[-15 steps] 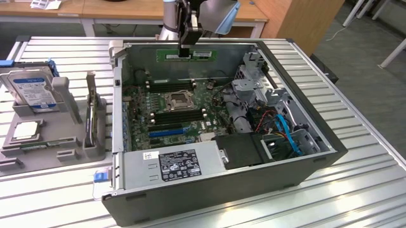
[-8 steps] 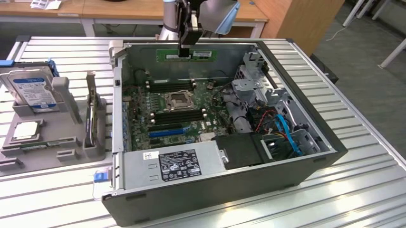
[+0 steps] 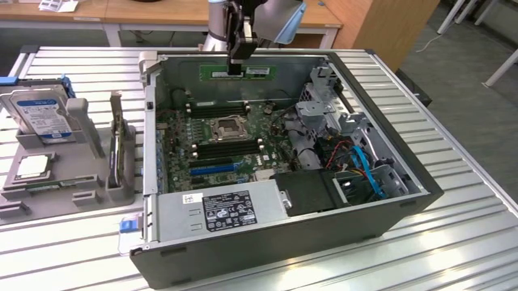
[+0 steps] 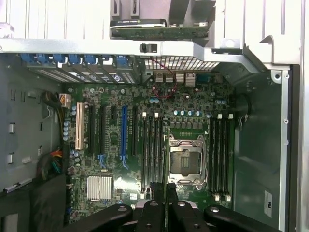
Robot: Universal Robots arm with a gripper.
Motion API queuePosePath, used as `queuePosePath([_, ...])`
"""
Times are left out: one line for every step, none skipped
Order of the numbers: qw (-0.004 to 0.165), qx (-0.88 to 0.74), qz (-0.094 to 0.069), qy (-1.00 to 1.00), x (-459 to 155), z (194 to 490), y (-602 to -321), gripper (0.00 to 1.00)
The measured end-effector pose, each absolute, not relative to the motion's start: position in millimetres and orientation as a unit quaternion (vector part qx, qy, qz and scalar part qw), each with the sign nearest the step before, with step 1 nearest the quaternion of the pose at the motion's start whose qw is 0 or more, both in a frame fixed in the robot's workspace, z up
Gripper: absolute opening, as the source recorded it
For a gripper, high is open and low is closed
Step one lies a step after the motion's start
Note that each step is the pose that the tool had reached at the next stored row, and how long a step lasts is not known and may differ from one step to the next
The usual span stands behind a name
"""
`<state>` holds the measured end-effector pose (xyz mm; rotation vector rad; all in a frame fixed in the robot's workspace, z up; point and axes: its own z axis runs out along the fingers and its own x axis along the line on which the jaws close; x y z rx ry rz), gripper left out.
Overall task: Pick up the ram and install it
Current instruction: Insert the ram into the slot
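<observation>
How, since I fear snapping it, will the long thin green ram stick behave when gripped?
Likely stiff: the long thin green ram stick juts out level either side of the end effector. Probably light, being so thin, and perhaps fragile under sideways force.

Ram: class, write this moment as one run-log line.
gripper: shut on ram | ram: held over motherboard in open computer case | seated in slot: no
</observation>
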<state>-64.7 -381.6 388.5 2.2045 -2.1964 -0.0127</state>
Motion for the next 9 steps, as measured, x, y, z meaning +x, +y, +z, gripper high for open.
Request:
queuePosePath([0.015, 0.708, -0.004, -0.706, -64.8, 386.7, -381.6, 0.13])
queuePosePath([0.015, 0.708, -0.004, -0.706, -64.7, 384.7, -381.6, 0.13])
queuePosePath([0.015, 0.708, -0.004, -0.706, -64.7, 382.9, -381.6, 0.13])
queuePosePath([0.015, 0.708, -0.004, -0.706, -64.7, 381.1, -381.6, 0.13])
queuePosePath([0.015, 0.708, -0.004, -0.706, -64.7, 379.3, -381.6, 0.13])
queuePosePath([0.015, 0.708, -0.004, -0.706, -64.7, 377.5, -381.6, 0.13])
queuePosePath([0.015, 0.708, -0.004, -0.706, -64.7, 375.7, -381.6, 0.13])
queuePosePath([0.015, 0.708, -0.004, -0.706, -64.7, 373.9, -381.6, 0.13])
queuePosePath([0.015, 0.708, -0.004, -0.706, -64.7, 372.0, -381.6, 0.13])
